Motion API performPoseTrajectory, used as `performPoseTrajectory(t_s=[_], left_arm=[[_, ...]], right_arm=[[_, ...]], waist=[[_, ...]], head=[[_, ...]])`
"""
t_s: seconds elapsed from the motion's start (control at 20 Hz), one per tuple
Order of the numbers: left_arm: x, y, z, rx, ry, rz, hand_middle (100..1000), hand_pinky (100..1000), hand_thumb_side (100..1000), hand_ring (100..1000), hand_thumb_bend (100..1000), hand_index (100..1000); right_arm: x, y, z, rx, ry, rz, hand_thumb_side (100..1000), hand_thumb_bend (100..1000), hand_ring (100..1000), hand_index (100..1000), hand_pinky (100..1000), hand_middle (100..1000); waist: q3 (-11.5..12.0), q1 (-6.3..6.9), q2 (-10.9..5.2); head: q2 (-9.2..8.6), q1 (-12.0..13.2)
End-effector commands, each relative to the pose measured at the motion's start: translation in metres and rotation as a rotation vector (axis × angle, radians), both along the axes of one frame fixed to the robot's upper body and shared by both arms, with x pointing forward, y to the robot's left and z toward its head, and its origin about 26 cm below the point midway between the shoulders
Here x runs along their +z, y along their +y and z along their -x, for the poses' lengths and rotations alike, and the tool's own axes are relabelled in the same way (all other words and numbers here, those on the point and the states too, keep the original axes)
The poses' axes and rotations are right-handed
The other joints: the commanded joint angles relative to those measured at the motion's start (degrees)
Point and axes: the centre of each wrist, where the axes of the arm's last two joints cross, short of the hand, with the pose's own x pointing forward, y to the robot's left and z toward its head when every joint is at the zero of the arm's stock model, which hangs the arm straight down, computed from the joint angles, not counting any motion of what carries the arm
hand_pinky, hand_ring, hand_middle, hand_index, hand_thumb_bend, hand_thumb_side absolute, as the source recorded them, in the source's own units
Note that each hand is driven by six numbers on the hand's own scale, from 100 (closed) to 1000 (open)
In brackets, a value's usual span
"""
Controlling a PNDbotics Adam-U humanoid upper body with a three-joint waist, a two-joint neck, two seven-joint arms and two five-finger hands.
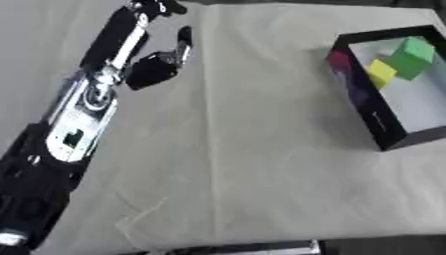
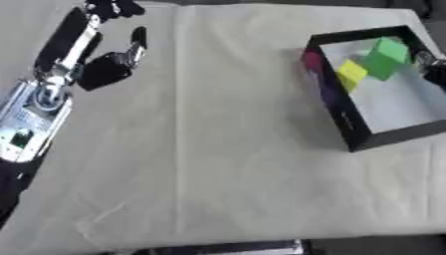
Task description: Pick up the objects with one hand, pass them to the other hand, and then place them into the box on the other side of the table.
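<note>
Left hand (image 1: 157, 67) near far-left corner of bench (image 1: 244, 164), fingers relaxed and spread, holding nothing. Green block (image 1: 411, 56) and yellow block (image 1: 381, 72) touching, inside box (image 1: 376, 123) at right edge, well apart from left hand. Right hand (image 2: 433, 69) barely visible beside box; finger state unclear. No loose object visible on bench.

Looks like a lab or test bench, not a home. Counter (image 1: 261, 149) covered in a creased pale cloth (image 2: 218, 164), bare apart from a black box (image 1: 383, 134) holding coloured blocks (image 1: 409, 57). Robot arm (image 1: 83, 114) over it.
</note>
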Motion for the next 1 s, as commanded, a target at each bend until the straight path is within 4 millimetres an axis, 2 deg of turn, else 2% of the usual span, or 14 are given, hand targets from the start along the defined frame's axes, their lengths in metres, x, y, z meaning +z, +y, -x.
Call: performPoseTrajectory(t_s=[0.05,0.4,0.5,0.7,0.9,1.0], left_arm=[[0.029,0.026,-0.002,0.058,-0.02,-0.02,757,830,663,762,100,794],[0.06,0.079,-0.003,0.182,-0.039,-0.061,766,826,567,771,100,796],[0.066,0.092,-0.006,0.221,-0.022,-0.079,769,828,575,775,100,798],[0.068,0.105,-0.008,0.257,0.017,-0.098,772,834,597,786,100,814],[0.066,0.14,-0.019,0.384,0.121,-0.162,775,835,627,795,151,822],[0.069,0.154,-0.023,0.428,0.15,-0.188,778,837,628,802,209,828]], right_arm=[[0.016,0.001,0.005,-0.039,-0.046,0.049,100,508,771,782,662,779],[0.016,0.003,0.005,-0.037,-0.062,0.041,100,502,766,779,659,777],[0.015,0.003,0.005,-0.036,-0.064,0.045,100,503,765,778,659,776],[0.014,0.004,0.005,-0.034,-0.061,0.05,100,509,763,776,660,776],[0.01,0.005,0.005,-0.025,-0.051,0.06,100,512,763,775,661,775],[0.008,0.005,0.006,-0.026,-0.046,0.061,100,513,762,772,661,772]], waist=[[0.21,0.87,-1.7],[0.47,1.1,-1.6],[0.42,1.06,-1.59],[0.46,1.05,-1.54],[0.0,1.09,-1.5],[-0.13,1.12,-1.41]], head=[[-0.14,-0.34],[-0.14,-0.69],[-0.14,-0.69],[-0.14,-0.49],[-0.14,0.62],[-0.14,0.81]])
